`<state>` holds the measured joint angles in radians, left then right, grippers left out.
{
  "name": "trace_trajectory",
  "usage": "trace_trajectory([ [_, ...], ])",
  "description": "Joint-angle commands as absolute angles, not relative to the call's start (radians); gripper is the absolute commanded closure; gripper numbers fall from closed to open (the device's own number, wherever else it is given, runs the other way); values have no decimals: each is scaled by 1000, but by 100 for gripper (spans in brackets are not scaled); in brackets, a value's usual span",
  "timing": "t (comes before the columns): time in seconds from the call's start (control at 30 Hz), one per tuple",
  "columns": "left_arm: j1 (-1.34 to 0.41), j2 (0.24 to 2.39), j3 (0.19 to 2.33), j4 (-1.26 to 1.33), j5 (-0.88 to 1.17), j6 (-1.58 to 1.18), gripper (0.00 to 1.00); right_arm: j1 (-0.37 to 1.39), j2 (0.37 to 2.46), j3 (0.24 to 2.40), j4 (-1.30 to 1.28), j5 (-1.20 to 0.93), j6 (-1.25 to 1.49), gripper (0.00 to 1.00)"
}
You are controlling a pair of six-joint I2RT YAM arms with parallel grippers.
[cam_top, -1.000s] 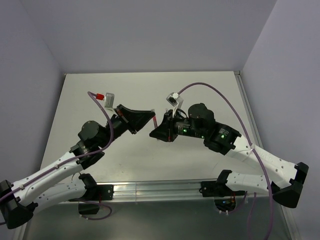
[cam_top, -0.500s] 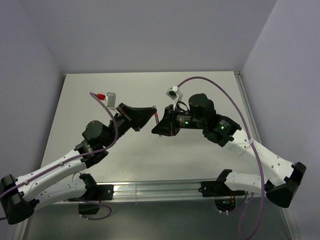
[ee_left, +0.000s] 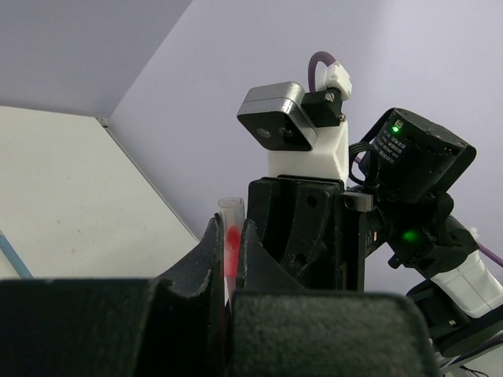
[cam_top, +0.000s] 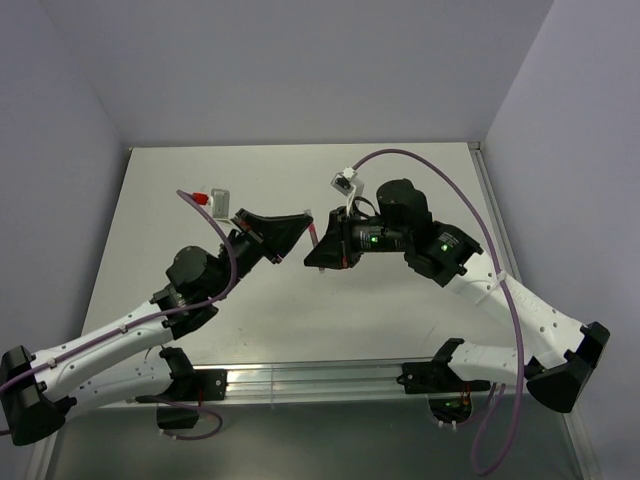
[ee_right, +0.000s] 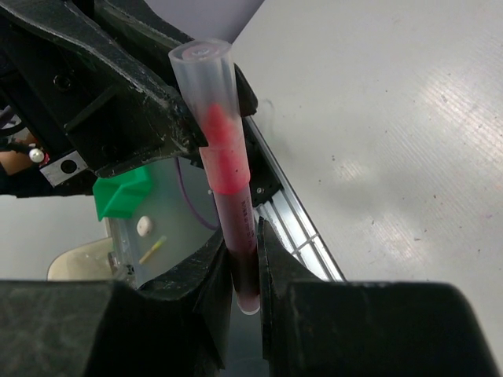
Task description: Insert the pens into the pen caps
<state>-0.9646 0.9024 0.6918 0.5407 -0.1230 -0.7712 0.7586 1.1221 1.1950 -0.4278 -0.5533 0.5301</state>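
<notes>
My left gripper [cam_top: 301,222] and right gripper [cam_top: 313,258] meet tip to tip above the middle of the table. The right gripper [ee_right: 242,236] is shut on the lower barrel of the red pen [ee_right: 240,228], which stands upright. A clear pinkish-red pen cap [ee_right: 206,94] sits over the pen's top end, its red tip showing inside. The left gripper [ee_left: 229,229] is shut on that cap [ee_left: 229,236]. A blue pen [ee_left: 11,255] lies on the table at the left edge of the left wrist view. The dark grey pen and the other caps are out of view.
The white table [cam_top: 424,155] is walled at the back and both sides. An aluminium rail [cam_top: 320,378] runs along its near edge. A green part [ee_right: 126,196] lies below the table edge in the right wrist view.
Both grippers have barely moved, with the red pen held between them throughout. Both stay shut.
</notes>
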Motion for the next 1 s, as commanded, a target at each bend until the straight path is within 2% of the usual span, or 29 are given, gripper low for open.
trace_trajectory([
  [0.0,-1075,879,686,311,140,-752,100,664,1126,1279,-86,-321,597,100],
  [0.27,-1072,893,798,247,28,-700,100,710,1109,1252,-141,-328,571,100],
  [0.7,-1042,899,850,216,15,-673,100,762,1077,1210,-172,-313,537,100],
  [0.77,-1039,890,854,215,8,-670,100,767,1077,1209,-172,-314,534,98],
  [0.9,-1028,888,868,203,5,-663,100,769,1072,1201,-172,-310,535,84],
  [0.97,-1022,890,870,202,5,-663,99,769,1072,1201,-176,-310,532,80],
])
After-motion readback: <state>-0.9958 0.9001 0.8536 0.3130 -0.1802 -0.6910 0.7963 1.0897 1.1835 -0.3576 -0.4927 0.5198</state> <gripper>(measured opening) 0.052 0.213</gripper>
